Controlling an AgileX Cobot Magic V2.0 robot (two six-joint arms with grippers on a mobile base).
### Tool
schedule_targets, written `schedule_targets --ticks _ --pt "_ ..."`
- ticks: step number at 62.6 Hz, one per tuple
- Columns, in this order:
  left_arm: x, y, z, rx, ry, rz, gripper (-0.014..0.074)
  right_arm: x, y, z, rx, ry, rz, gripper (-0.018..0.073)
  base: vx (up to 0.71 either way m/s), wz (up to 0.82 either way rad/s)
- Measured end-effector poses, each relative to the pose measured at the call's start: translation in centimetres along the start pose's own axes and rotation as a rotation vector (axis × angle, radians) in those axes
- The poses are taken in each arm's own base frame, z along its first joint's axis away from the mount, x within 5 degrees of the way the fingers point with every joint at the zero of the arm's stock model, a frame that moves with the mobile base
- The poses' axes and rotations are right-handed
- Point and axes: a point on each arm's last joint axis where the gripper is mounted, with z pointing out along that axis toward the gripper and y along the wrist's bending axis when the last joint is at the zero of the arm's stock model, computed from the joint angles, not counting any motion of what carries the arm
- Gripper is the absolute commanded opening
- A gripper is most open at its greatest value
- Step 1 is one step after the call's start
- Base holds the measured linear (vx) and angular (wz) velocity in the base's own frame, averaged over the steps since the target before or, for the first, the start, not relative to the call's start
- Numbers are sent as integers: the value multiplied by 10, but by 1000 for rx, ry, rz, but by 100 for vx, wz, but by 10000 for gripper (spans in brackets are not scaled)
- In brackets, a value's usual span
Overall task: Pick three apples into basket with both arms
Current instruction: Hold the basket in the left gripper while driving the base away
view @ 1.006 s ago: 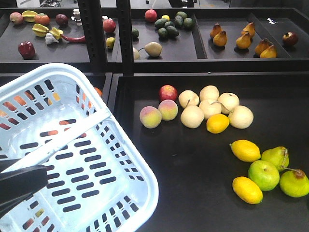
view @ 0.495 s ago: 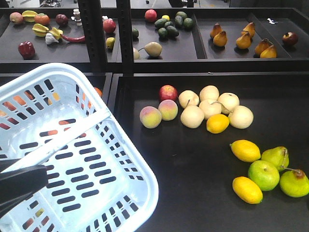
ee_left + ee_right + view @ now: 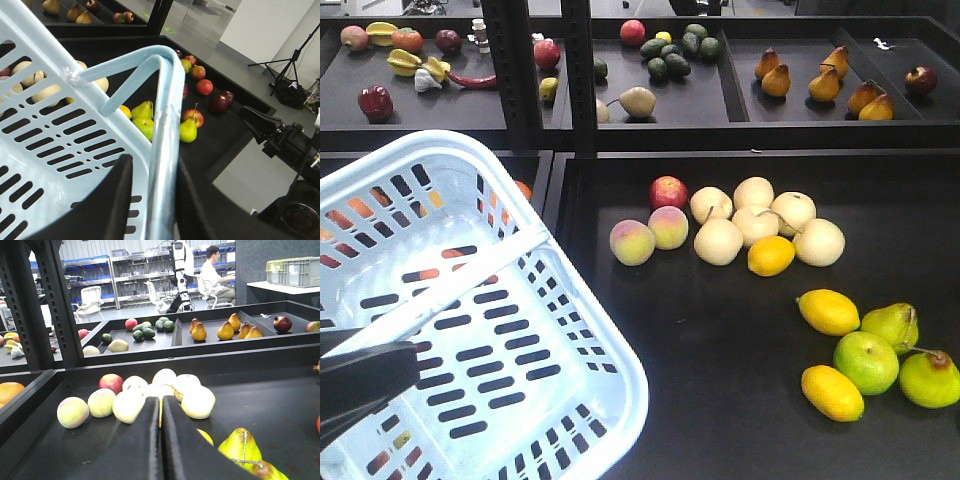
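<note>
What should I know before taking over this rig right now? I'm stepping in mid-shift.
Left gripper: shut on the basket handle, holding it up.
Right gripper: shut, empty, low over the tray, facing the pale fruit.
Dark apples: on the tray past the green pears, untouched.
Done: nothing; the basket holds no fruit.
Left: all three apples.

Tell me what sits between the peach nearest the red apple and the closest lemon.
One pale round fruit lies between the peach and that lemon; the front view shows it.
</note>
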Motion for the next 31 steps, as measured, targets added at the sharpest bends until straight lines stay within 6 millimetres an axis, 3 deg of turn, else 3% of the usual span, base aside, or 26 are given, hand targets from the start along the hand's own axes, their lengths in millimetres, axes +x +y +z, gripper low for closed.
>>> schedule_targets --ticks 31 --pt "0 0 0 0 0 0 -7 0 0 0 0 0 0 -5 -4 11"
